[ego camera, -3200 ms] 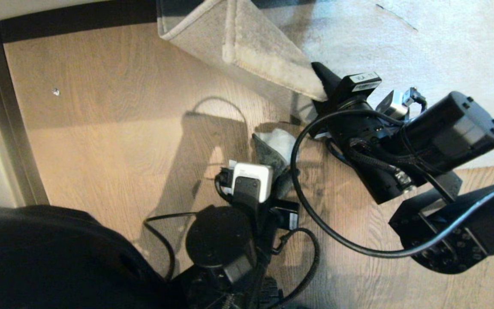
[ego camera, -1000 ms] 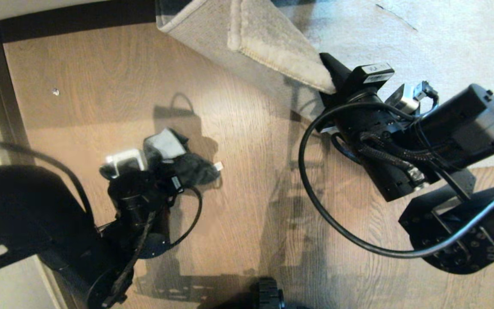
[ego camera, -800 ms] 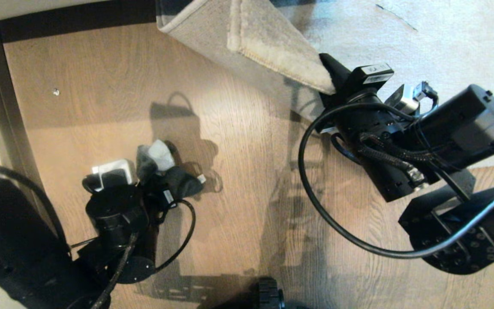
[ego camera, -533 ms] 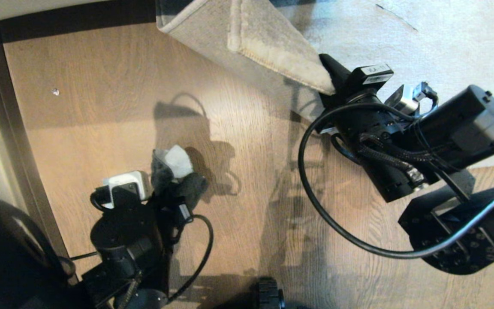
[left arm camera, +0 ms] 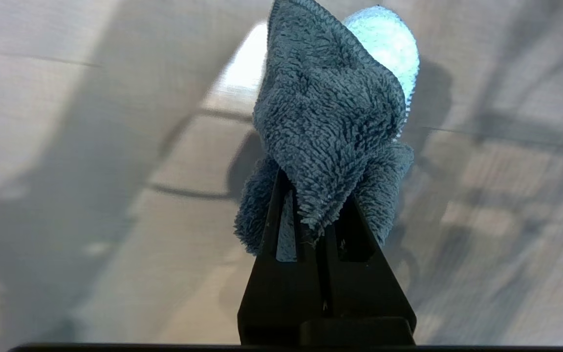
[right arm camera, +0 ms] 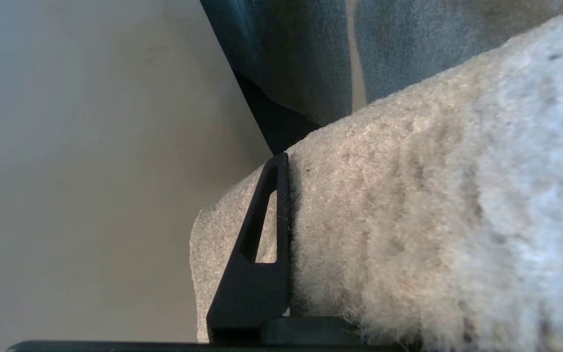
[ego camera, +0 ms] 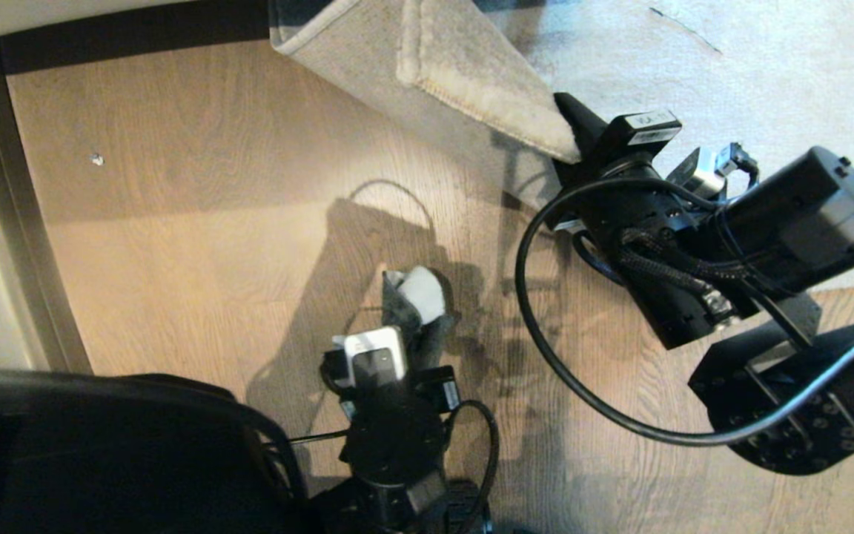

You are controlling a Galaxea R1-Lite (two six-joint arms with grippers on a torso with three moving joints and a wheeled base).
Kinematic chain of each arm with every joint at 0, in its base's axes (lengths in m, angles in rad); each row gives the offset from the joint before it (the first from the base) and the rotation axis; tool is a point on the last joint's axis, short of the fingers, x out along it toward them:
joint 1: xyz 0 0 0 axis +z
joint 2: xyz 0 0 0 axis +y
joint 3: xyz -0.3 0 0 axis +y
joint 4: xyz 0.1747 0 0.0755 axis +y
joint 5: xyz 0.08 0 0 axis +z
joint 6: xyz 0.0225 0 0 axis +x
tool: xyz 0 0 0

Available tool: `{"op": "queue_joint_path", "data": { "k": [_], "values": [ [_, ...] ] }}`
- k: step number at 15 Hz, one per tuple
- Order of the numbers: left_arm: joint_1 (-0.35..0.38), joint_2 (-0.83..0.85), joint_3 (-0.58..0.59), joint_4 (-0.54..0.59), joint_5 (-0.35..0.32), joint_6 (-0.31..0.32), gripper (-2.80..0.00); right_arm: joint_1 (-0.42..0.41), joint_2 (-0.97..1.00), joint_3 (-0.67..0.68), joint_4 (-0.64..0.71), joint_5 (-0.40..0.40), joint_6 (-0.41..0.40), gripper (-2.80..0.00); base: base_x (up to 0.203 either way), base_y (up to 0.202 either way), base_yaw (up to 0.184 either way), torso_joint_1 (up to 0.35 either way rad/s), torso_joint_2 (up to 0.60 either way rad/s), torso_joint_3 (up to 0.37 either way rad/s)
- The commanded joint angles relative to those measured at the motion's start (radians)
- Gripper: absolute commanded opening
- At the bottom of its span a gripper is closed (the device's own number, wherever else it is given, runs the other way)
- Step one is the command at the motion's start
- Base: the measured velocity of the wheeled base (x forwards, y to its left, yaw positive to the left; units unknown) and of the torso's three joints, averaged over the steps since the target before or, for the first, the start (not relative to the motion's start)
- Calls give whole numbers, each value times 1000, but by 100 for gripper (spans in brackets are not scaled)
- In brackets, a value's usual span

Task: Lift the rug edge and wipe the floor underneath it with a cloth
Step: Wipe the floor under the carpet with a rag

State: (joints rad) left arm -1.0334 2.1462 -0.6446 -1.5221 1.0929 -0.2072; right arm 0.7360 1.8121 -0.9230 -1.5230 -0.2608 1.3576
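Overhead, left gripper clamps the cloth pointing down at the bare floor, the rug edge pinched by right gripper.

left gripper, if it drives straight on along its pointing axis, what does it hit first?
Probably bare floor. The left gripper, shut on the cloth, points down at open planks, so the cloth would meet them first. The lifted rug edge looks well beyond; depth is unclear.

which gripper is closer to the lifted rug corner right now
Right. The right gripper is clamped on the rug edge, holding it up off the floor. The left gripper, shut on the cloth, sits lower on the bare floor, apart from the rug.
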Motion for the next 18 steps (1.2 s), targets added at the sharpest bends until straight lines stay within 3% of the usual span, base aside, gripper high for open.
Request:
{"op": "queue_joint_path", "data": {
  "k": [1, 3, 9, 15, 18],
  "values": [
    [-12, 147, -129, -48, 7, -1, -280, 0, 0, 6, -42, -5, 6, -280, 0, 0, 0, 0, 0, 0],
    [-10, 198, -206, -48, 7, -2, -280, 0, -2, 12, -42, -6, 6, -280, 0, 0, 0, 0, 0, 0],
    [85, 194, -215, -48, 7, -31, -280, 2, -8, 9, -43, -14, 6, -280, 0, 0, 0, 0, 0, 0],
    [270, 81, -203, -48, 3, -28, -280, 0, -13, 18, -42, -14, 6, -280, 0, 0, 0, 0, 0, 0],
    [376, -7, -126, -48, -3, -28, -280, 2, -24, 33, -43, -14, -8, -280, 0, 0, 0, 0, 0, 0]
  ]
}}
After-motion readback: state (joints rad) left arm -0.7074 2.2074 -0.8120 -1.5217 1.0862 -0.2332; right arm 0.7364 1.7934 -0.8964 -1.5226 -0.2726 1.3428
